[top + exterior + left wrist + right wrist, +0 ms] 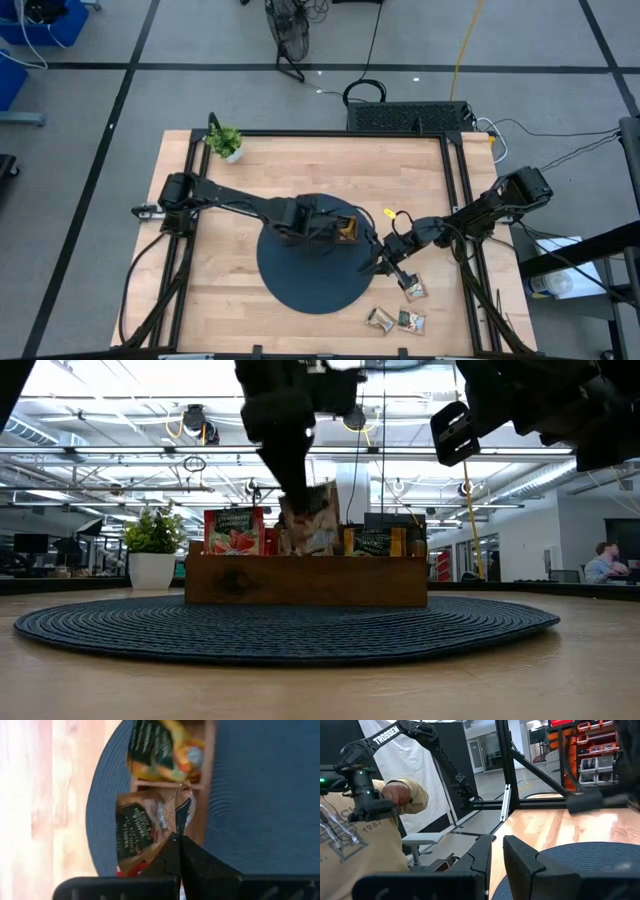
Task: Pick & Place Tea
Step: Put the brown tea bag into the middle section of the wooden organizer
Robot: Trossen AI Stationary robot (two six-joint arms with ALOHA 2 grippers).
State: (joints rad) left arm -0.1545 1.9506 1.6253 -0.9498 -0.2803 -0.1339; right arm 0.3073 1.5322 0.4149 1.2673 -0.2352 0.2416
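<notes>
Left gripper (pixel 315 226): it is hanging over the wooden tray (pixel 305 580) at the centre of the round mat (pixel 300 285), fingers pressed together and pinching one tea sachet (pixel 310 520) by its edge.
Tray contents: more sachets (pixel 233 530) are standing inside.
Right gripper (pixel 392 262): it is hovering at 4 o'clock from the tray, empty, fingers standing nearly together.
Loose sachets (pixel 398 318): three are lying on the table (pixel 300 170) at 5 o'clock, off the mat.

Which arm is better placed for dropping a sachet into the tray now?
Left: its gripper is shut on a sachet directly over the tray. The right gripper holds nothing.
</notes>
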